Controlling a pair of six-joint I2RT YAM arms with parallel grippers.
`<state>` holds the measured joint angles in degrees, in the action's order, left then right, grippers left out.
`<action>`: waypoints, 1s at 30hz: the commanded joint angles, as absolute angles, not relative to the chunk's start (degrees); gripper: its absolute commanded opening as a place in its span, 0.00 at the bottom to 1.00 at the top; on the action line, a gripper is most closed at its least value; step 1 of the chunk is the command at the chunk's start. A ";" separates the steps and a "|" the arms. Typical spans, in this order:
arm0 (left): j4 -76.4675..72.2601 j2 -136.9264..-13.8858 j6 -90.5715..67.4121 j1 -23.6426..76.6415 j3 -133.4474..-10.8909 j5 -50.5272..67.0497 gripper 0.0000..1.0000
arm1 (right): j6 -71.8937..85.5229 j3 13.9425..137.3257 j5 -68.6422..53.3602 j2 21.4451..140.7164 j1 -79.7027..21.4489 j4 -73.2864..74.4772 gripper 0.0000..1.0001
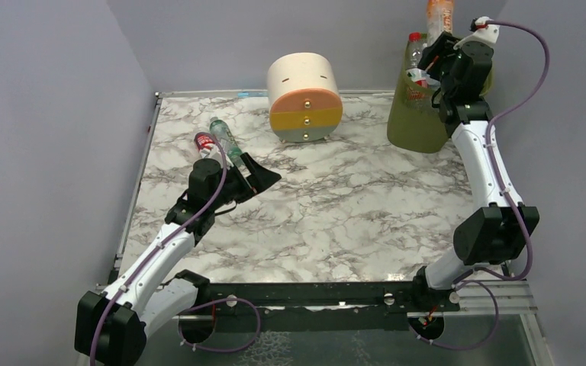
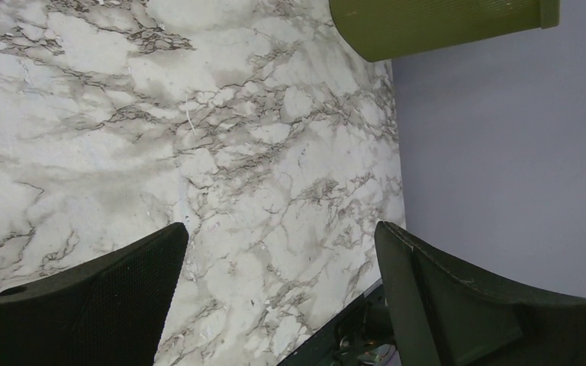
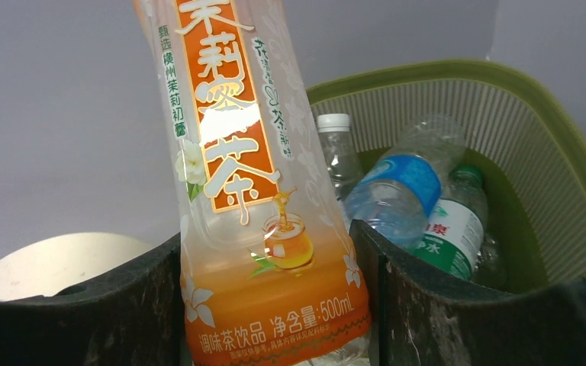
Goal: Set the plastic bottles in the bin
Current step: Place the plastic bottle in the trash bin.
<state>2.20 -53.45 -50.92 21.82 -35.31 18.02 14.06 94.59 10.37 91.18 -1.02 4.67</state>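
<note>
Gripping the orange jasmine-tea bottle low on its body with the right end effector, jaws part-closed against its sides. Holding it near upright, cap end up, long axis close to vertical with a slight lean to the left. Just ahead and to the right of the fingers, facing the open mouth of the olive-green mesh bin, with a blue-label bottle, a green-label bottle and a white-capped bottle inside. Probably calls for a short carry forward and right, past the near rim, before letting go; otherwise could catch the rim. Farther off, hovering the left end effector low over the desk, spread wide and empty, with a red-label bottle and a green-capped bottle lying just behind it beside the wrist, far nearer that arm
</note>
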 commanded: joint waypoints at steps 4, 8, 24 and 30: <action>-0.72 -53.84 -50.36 21.81 -34.24 19.76 0.99 | 20.78 89.75 13.13 90.14 4.48 -1.58 0.59; -1.46 -54.67 -50.44 21.78 -33.93 20.30 0.99 | 22.66 88.33 12.21 90.37 6.40 -2.52 0.59; -2.06 -56.07 -50.03 21.79 -33.49 20.62 0.99 | 26.93 89.74 9.28 96.74 9.93 -2.20 0.61; -2.67 -57.00 -50.08 21.85 -33.49 20.65 0.99 | 27.77 89.09 8.18 97.25 11.20 -1.88 0.64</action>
<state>-0.23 -56.47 -50.87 21.82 -34.15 19.09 26.37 89.14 9.54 96.38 10.04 -1.15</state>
